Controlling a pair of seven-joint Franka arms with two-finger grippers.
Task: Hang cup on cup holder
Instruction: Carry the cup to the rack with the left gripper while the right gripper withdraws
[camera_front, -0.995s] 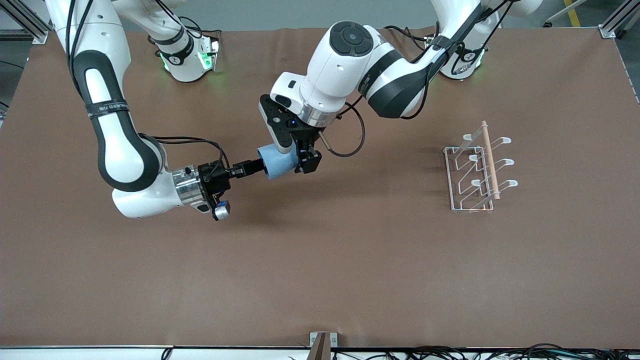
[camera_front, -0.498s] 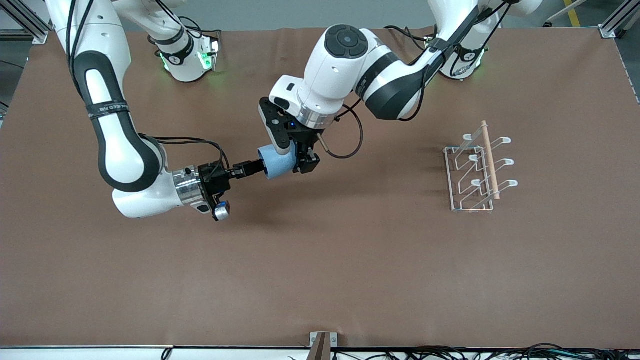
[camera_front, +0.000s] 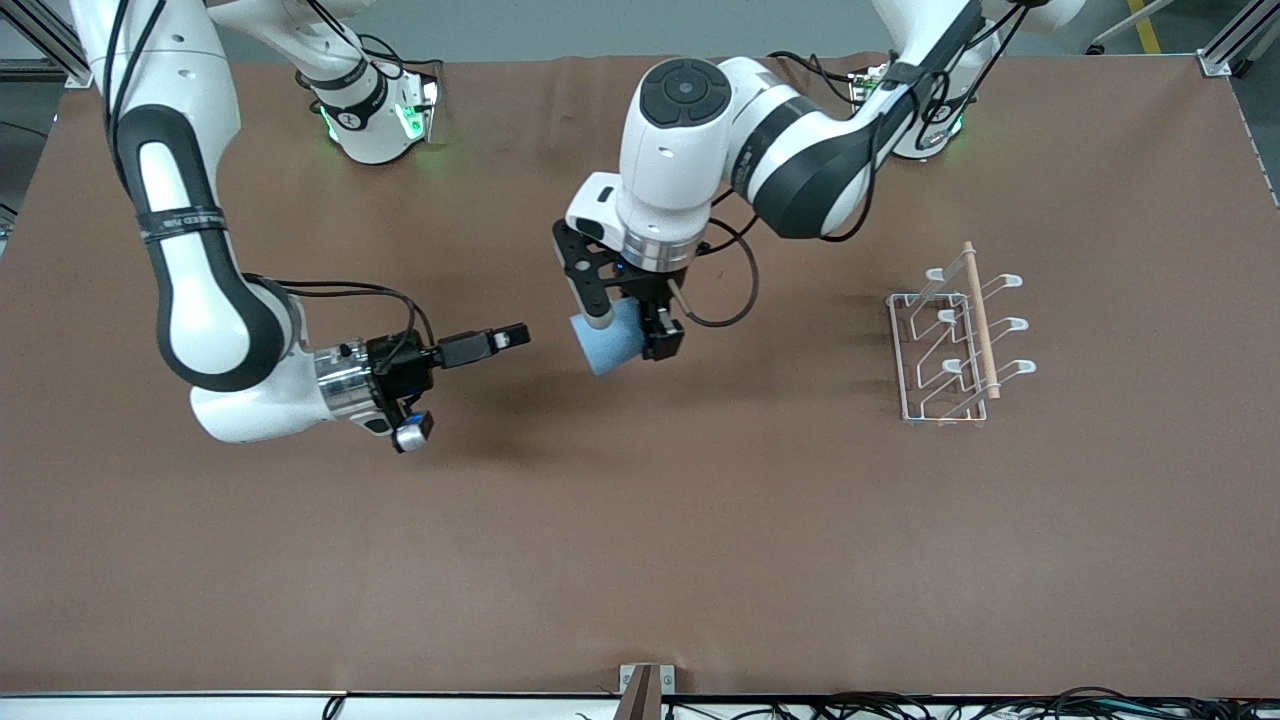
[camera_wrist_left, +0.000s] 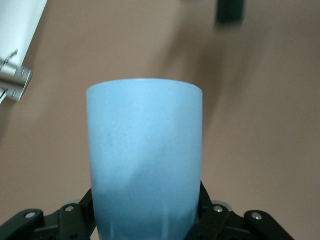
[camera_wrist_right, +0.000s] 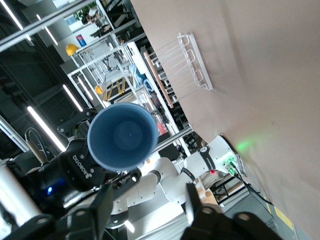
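So your cup (camera_front: 608, 346) is up in the air over the middle of the table (camera_front: 640, 560), clamped near its base by the left gripper (camera_front: 633, 335), fingers pressed in on either side of it. It's tipped so the open rim points toward the right arm's end; the right wrist view looks straight into its mouth (camera_wrist_right: 122, 136), and the left wrist view shows its blue side with the black fingers (camera_wrist_left: 212, 215) hugging the narrow end. Your right gripper (camera_front: 505, 338) hangs over the table beside the cup, clear of it, with its fingers spread and nothing between them. The cup holder (camera_front: 950, 345) sits on the table toward the left arm's end, well apart from both grippers, wooden rod (camera_front: 979, 318) along its top and none of its prongs carrying anything.
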